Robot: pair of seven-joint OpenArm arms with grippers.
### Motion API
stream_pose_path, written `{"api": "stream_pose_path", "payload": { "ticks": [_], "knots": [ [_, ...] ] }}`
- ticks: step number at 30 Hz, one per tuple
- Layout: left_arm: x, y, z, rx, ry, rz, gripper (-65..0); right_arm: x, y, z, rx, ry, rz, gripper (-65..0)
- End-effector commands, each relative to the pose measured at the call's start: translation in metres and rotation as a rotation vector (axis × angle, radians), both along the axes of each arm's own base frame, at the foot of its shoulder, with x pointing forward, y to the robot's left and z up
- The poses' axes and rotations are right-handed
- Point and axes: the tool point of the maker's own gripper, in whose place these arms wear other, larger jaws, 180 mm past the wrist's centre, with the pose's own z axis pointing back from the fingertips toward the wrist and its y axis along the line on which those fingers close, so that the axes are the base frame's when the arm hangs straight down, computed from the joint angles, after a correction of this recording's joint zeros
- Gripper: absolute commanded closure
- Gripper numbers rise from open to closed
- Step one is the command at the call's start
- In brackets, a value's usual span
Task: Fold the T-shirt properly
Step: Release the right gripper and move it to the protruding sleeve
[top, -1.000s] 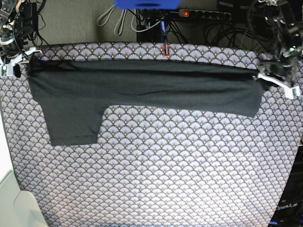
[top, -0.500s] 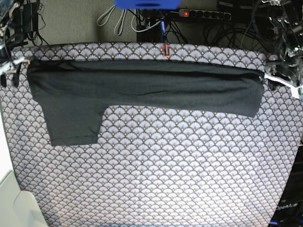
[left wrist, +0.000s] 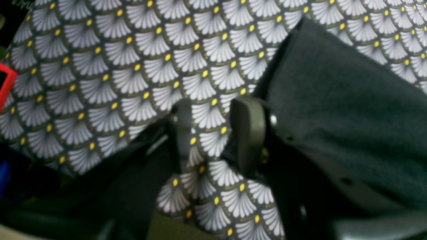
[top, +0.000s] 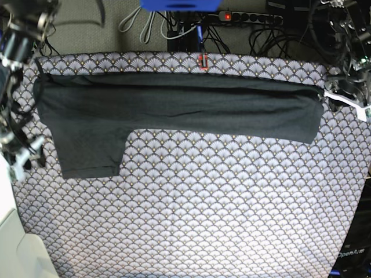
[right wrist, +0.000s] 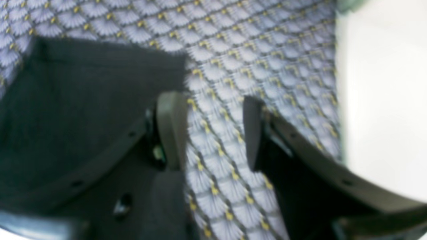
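Observation:
The black T-shirt (top: pixel 174 104) lies flat on the grey fan-scale cloth (top: pixel 203 202) as a long band along the far side, with one sleeve (top: pixel 90 153) reaching toward the front at the left. My left gripper (top: pixel 346 103) is open and empty just past the shirt's right end. In the left wrist view the left gripper (left wrist: pixel 213 133) hovers over patterned cloth with the shirt (left wrist: pixel 343 110) beside its right finger. My right gripper (top: pixel 24 159) is open and empty left of the sleeve. In the right wrist view the right gripper (right wrist: pixel 213 133) has the shirt (right wrist: pixel 83 110) to its left.
A red clip (top: pixel 202 61) sits at the table's far edge. Cables and a power strip (top: pixel 249 17) lie behind the table. A white surface (top: pixel 11 243) borders the front left and shows in the right wrist view (right wrist: pixel 377 100).
Both grippers have let go of the shirt's ends. The right arm has swung from the far left corner toward the front, to beside the sleeve. The left gripper drew slightly off the shirt's right end.

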Motion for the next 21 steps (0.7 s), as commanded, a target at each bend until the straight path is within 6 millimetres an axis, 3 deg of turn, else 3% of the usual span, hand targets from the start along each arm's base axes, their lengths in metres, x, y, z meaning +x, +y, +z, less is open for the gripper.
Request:
{"api": "stream_pose_path", "payload": {
  "ticks": [1, 5, 8, 17, 21],
  "knots": [
    [0.005, 0.004, 0.011, 0.021, -0.034, -0.008, -23.0, 0.019, -0.007, 0.020, 0.001, -0.056, -0.005, -29.0],
    [0.003, 0.005, 0.010, 0.024, -0.029, -0.005, -23.0, 0.046, -0.007, 0.004, 0.086, 0.001, -0.018, -29.0],
    [0.002, 0.006, 0.010, 0.029, -0.027, -0.004, -23.0, 0.062, 0.004, -0.003, 0.136, 0.007, -0.002, -29.0],
    [0.006, 0.007, 0.014, 0.030, -0.045, 0.000, -22.7, 0.060, 0.014, -0.034, 0.233, -0.009, -0.014, -29.0],
    [0.008, 0.006, 0.018, 0.030, -0.058, -0.004, -22.7, 0.058, 0.007, -0.046, 0.265, -0.020, -0.081, -29.0]
  ]
}}
